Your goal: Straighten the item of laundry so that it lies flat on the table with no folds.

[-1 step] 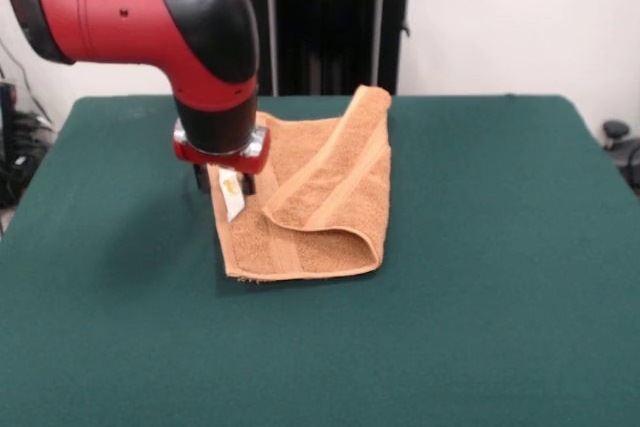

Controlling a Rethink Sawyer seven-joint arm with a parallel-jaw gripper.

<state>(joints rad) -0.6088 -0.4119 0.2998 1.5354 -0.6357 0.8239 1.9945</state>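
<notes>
- Green felt of the bench (450,347) fills the lower part of the frame and lies nearest the camera, with nothing on it there.
- Just above it, a little left of centre, sits the towel (320,202), orange-tan terry, far smaller than the bench.
- Its right-hand part is doubled over: a long flap runs from the upper centre of the frame down to a rounded fold at the lower right corner of the cloth, with the woven band showing as a paler stripe along it.
- A small white tag (232,195) shows at the towel's left edge.
- Red and black arm (190,27) enters from the upper left and drops straight down onto that left edge.
- Its end effector (222,179) is mostly hidden below the red wrist ring, so I cannot tell whether it is released, clenched or grasping the cloth.
- Judged from the fold, the task is not done: the flap has yet to be laid open.
- Risk: if only the lower layer is caught, a pull to the left would drag the whole towel across the felt with the fold kept in.
- Risk: terry on felt probably grips, so a low drag could bunch the cloth into new creases.
- Risk: a shallow hold at the hem may slip off mid-pull.
</notes>
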